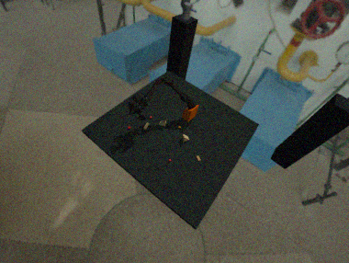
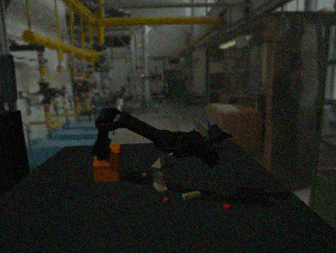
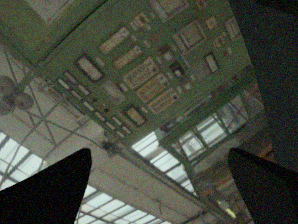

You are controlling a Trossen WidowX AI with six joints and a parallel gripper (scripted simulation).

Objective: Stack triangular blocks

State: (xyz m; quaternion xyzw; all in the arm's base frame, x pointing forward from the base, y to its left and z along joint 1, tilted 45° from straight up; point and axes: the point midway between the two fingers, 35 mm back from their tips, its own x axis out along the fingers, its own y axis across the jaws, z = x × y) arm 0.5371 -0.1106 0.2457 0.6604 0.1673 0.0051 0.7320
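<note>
One pale triangular block [image 1: 185, 138] [image 2: 157, 164] lies on the dark table, farther from the exterior view. Another pale block [image 1: 163, 123] [image 2: 159, 182], apparently the other triangular one, lies apart from it; its exact pose is too small to tell. My gripper [image 2: 222, 149] [image 3: 162, 156] is open and empty, with its fingers wide apart. It is raised well above the table, out to the side of both blocks, and touches neither. The wrist view looks away from the table at the surrounding hall, so no block shows there.
A pale oblong block [image 1: 146, 125] [image 2: 191, 195] and a small tan block [image 1: 198, 158] [image 2: 171, 154] lie apart. Small red pieces [image 1: 129, 127] [image 2: 226, 206] and an orange piece [image 1: 179, 127] [image 2: 144, 174] are scattered around. A big orange box [image 1: 190, 113] [image 2: 107, 170] stands by the arm's base.
</note>
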